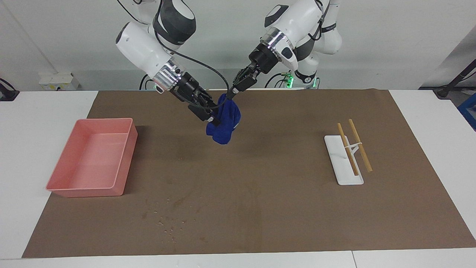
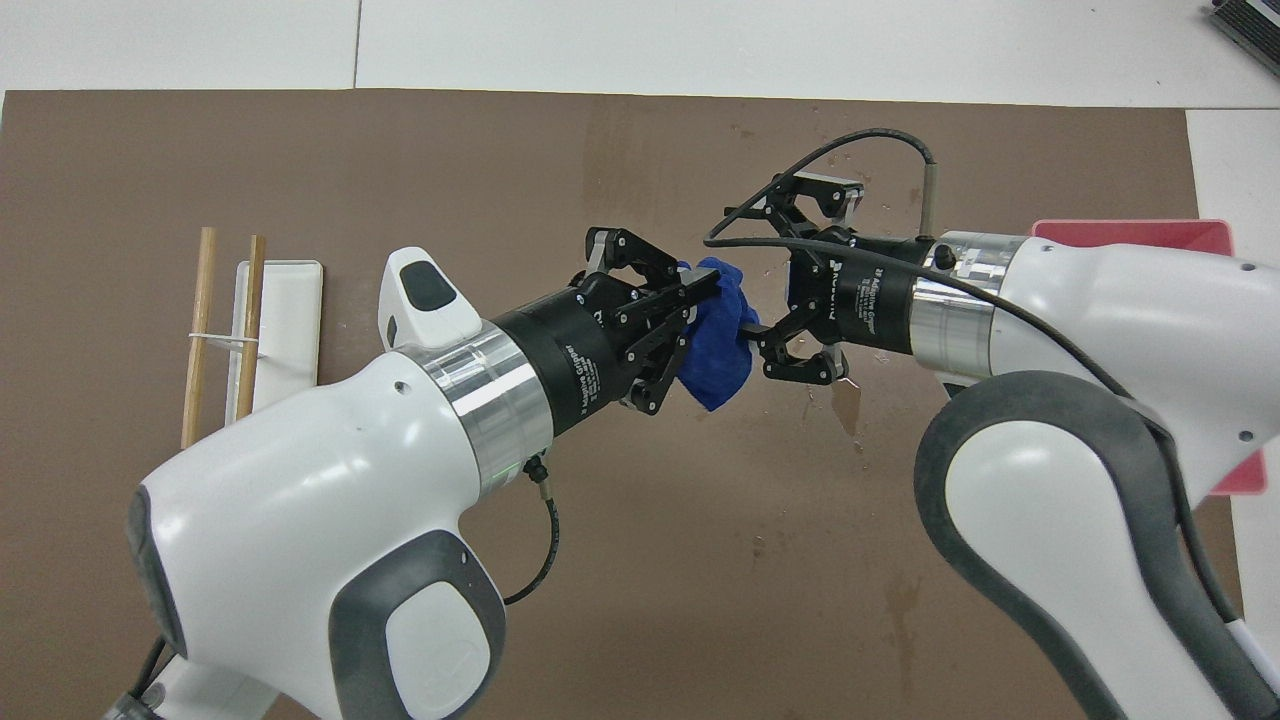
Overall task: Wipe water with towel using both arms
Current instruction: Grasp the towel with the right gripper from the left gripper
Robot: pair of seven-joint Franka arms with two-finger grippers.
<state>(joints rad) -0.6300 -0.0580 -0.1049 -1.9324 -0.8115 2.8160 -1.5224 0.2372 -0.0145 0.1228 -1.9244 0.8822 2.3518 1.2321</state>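
Towel (image 1: 224, 123) hangs above the worktop (image 1: 260, 178); left gripper (image 1: 231, 96) pinches its top, right gripper's (image 1: 212, 121) open jaws are at its side.

Bright, even overhead light fills both views, sharp throughout. Soft shadows fall on the brown mat (image 1: 260, 178) beneath the raised towel (image 1: 224, 121); the white arm shells show mild glare.

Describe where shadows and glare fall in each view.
Facing view: the towel, up between the left gripper and the right gripper, casts a soft shadow on the mat; the pink tray shades the mat beside it. Overhead view: highlights gleam on the left arm and the right arm, which hide much mat.
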